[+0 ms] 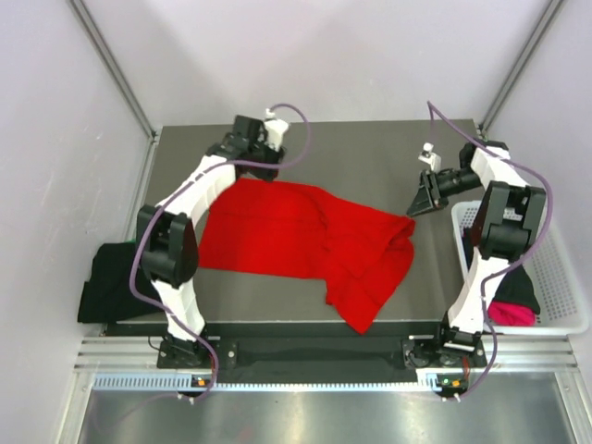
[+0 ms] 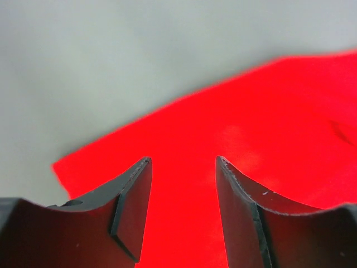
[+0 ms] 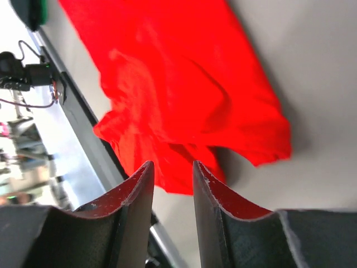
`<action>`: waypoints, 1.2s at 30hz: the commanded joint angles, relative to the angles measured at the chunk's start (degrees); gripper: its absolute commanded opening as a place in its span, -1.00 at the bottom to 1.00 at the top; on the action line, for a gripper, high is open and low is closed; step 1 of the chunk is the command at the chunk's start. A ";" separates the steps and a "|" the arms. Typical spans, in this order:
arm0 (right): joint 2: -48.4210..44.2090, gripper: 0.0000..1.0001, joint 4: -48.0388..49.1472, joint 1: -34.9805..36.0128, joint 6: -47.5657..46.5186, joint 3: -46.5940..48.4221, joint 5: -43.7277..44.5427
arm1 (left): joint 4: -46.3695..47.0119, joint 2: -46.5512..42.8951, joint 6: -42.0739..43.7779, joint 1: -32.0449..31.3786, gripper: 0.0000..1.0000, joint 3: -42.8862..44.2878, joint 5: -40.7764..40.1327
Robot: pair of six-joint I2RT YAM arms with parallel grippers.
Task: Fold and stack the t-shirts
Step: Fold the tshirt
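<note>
The red t-shirt [image 1: 296, 236] lies rumpled on the table [image 1: 370, 162]. The left gripper [image 1: 265, 169], jaws apart and empty, is at its far corner. The right gripper [image 1: 421, 202], likewise released, is beside its right edge.

Grey table [image 1: 370, 166] — red t-shirt [image 1: 277, 231] spread, rumpled right side.
</note>
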 commanded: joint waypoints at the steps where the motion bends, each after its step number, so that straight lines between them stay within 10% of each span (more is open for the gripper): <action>1: 1.44 -0.30 2.56 1.10 6.72 2.14 4.84 | -4.55 6.01 -4.17 6.26 0.08 8.31 7.95; 36: 10.50 -0.24 2.57 7.77 17.62 10.32 26.55 | -0.69 6.55 -4.97 13.92 0.08 9.30 10.42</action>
